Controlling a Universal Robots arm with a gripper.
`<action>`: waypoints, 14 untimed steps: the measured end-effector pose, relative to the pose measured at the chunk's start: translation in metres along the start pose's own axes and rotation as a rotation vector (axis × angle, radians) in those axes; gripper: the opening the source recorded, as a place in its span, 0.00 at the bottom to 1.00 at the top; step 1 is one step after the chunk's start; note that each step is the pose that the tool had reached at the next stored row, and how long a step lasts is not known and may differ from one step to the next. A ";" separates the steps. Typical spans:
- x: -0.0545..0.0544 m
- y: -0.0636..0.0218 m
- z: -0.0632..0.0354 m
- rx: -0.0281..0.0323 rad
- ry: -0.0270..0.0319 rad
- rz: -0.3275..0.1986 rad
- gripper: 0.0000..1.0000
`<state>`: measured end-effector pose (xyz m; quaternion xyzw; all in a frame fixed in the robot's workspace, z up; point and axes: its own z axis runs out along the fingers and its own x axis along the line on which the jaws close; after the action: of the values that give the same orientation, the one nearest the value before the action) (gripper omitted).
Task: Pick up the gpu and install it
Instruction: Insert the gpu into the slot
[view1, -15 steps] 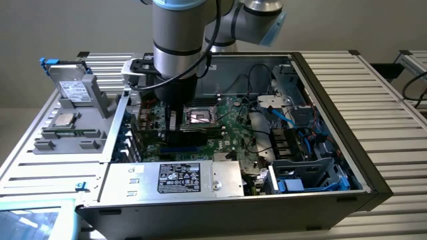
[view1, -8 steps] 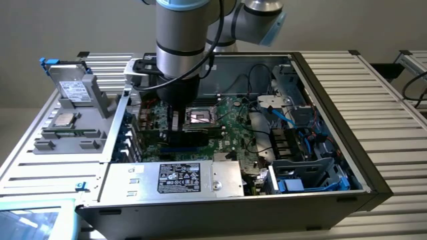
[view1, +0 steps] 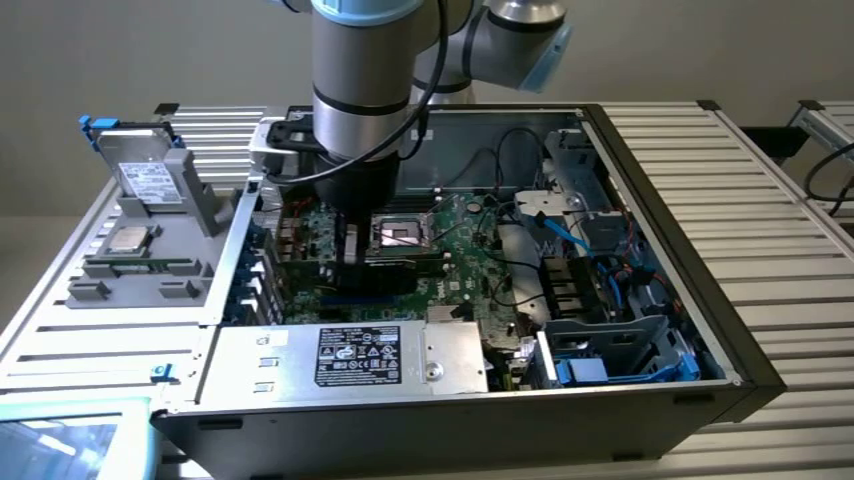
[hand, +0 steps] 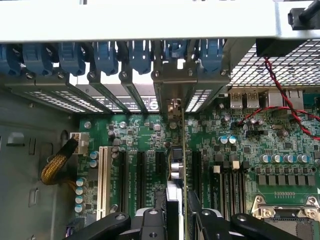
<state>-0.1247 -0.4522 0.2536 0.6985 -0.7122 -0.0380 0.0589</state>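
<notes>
In the wrist view the gpu (hand: 182, 165) stands on edge over the green motherboard (hand: 135, 135), in line with a black expansion slot. Its metal bracket (hand: 175, 85) sits at the rear slot opening of the case. My gripper (hand: 181, 220) has a dark finger on each side of the card and is shut on it. In the exterior view the gripper (view1: 350, 255) reaches down into the open computer case (view1: 694, 300), beside the processor socket (view1: 400, 233). There the gpu (view1: 400, 264) shows as a dark strip low over the board.
A grey fixture (view1: 147, 275) at the exterior view's left holds a silver processor chip (view1: 130, 238) and a drive (view1: 147, 180). The power supply (view1: 360, 355) sits along the case's near side. Cables (view1: 507, 260) and a drive cage (view1: 614, 340) crowd the right side. A white slot (hand: 103, 175) and blue clips (hand: 105, 55) flank the card.
</notes>
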 end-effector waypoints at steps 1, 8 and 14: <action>0.000 0.0004 0.0002 0.0001 -0.0002 0.000 0.28; 0.000 0.0034 0.0008 0.0001 -0.0006 0.000 0.28; 0.002 0.0028 0.0008 0.0000 -0.0007 0.000 0.28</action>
<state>-0.1275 -0.4540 0.2533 0.6984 -0.7123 -0.0383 0.0586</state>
